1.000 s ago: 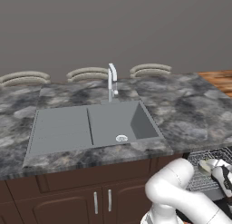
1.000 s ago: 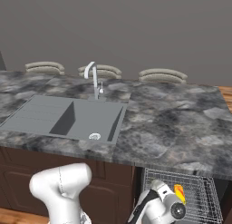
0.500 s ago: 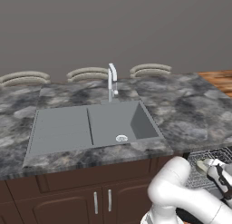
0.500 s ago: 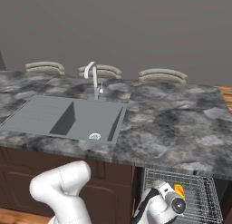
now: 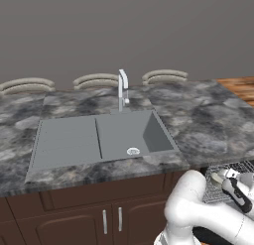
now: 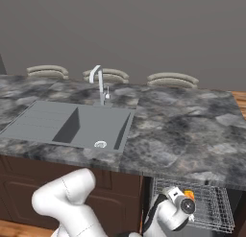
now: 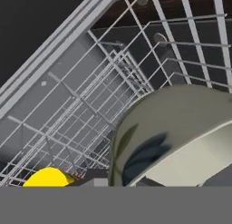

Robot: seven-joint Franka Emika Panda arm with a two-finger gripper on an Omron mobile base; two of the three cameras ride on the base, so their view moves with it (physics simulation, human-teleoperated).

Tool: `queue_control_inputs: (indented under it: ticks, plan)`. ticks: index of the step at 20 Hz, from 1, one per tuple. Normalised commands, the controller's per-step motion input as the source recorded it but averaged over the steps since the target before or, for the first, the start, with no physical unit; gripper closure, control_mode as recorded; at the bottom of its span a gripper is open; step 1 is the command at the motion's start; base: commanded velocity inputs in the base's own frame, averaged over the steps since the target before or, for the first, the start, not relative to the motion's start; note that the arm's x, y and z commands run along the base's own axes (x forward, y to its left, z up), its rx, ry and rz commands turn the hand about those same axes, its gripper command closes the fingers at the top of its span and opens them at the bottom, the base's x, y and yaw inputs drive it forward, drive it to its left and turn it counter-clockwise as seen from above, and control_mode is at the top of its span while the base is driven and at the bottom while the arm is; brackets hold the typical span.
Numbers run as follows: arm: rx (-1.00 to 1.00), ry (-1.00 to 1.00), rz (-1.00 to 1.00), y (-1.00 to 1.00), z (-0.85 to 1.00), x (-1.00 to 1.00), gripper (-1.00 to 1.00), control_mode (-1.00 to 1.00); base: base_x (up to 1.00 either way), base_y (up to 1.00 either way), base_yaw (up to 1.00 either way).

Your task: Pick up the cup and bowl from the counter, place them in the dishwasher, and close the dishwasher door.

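Note:
My gripper (image 5: 224,179) is low at the right, over the dishwasher's pulled-out grey wire rack (image 6: 214,205), and is shut on the bowl. The pale grey-green bowl (image 7: 176,132) hangs tilted just above the rack wires (image 7: 81,109). Its rim shows as a pale patch (image 5: 217,178) at the hand. A small yellow-orange cup (image 7: 47,178) sits in the rack to the bowl's right, beside my hand (image 6: 190,195). The dishwasher door is open, partly in view under the rack.
The dark marbled counter (image 6: 192,130) runs above the rack, with the inset grey sink (image 5: 99,137) and its faucet (image 5: 122,88). Brown cabinet doors with silver handles (image 5: 111,220) stand left of the dishwasher. Three pale striped chair backs (image 6: 172,80) line the counter's far edge.
My hand has shifted a little over the rack with the bowl still in it. The jaws have stayed shut and the rack has slid in a little, with the cup in it.

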Motion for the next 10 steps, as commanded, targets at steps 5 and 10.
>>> queue_control_inputs:
  ticks: [5, 10]
  plan:
    - [0.0, 0.0, 0.0, -0.19, -0.13, 0.0, -1.0, -1.0, 0.0, 0.0, 0.0]
    - [0.0, -0.05, 0.0, -0.29, 0.11, -0.26, -1.0, -1.0, 0.0, 0.0, 0.0]
